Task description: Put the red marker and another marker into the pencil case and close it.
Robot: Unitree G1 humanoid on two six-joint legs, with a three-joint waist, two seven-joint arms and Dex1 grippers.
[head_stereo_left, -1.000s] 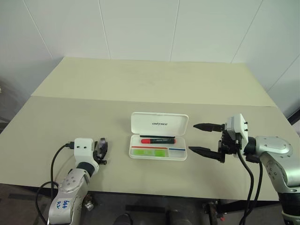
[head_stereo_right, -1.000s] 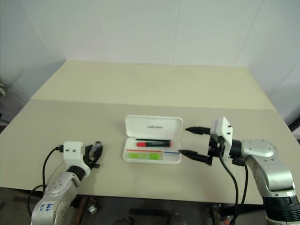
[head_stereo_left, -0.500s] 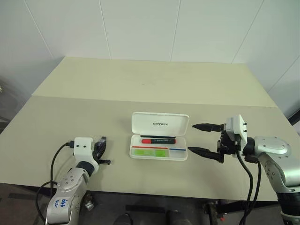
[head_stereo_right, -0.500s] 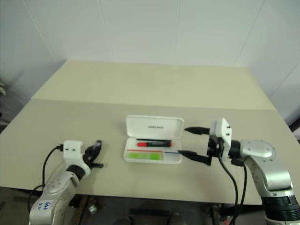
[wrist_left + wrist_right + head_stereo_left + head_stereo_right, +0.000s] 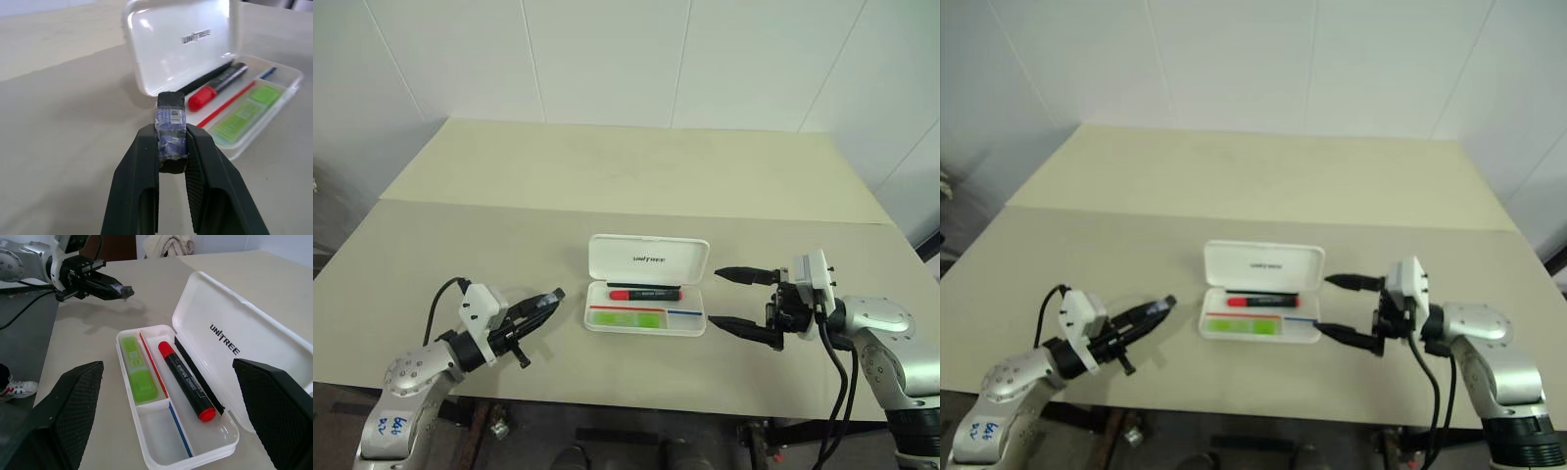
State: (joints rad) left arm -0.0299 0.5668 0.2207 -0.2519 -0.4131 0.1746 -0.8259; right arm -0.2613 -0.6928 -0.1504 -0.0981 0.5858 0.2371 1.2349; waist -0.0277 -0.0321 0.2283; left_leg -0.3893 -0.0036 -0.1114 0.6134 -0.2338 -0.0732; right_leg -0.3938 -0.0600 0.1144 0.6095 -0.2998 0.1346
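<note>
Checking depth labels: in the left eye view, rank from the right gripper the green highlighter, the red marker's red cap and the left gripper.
1. Red cap, back compartment.
2. Lime-green highlighter, front compartment; nearly tied.
3. Left gripper, far side.

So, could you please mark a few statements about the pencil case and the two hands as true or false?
1. The pencil case lies open on the table. True.
2. The red marker lies on the table outside the case. False: it lies inside the case, in the compartment next to the lid.
3. The green highlighter is in the case. True.
4. The right hand is shut on the lid. False: it is open, beside the case's end and apart from it.
5. The left hand is empty. False: it grips a small blue-labelled block.
</note>
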